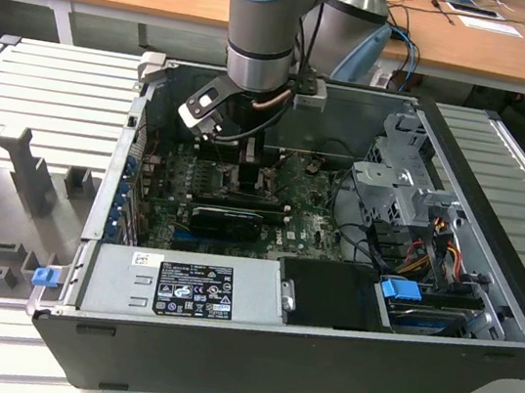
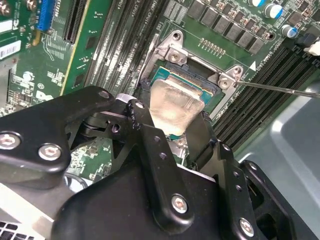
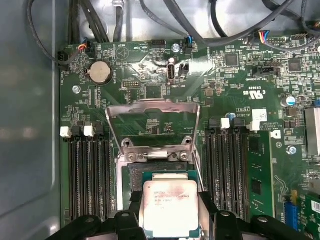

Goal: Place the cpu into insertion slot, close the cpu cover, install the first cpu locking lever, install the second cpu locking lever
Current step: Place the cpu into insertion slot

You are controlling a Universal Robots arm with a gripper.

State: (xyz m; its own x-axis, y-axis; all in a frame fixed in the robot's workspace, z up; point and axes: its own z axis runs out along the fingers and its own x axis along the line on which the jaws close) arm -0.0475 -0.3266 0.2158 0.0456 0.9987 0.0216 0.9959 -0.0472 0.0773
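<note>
Dull silver metal faces up on the cpu [image 3: 170, 207], a flat rectangular chip slightly longer one way than the other. Its edges run square with the insertion slot [image 3: 160, 167] directly under it; whether it is fully seated I cannot tell. The gripper [image 3: 170, 200] is narrowed to the chip's width. Its black fingers [image 3: 134, 200] press against two opposite edges, pinching the cpu.

The cpu cover [image 3: 152, 125] stands swung up on its hinge just beside the slot. Black memory slots [image 3: 90, 175] run along both sides on the green circuit board [image 3: 240, 80]. In the exterior view the arm [image 1: 261, 18] reaches down into the open computer case [image 1: 317, 363].
</note>
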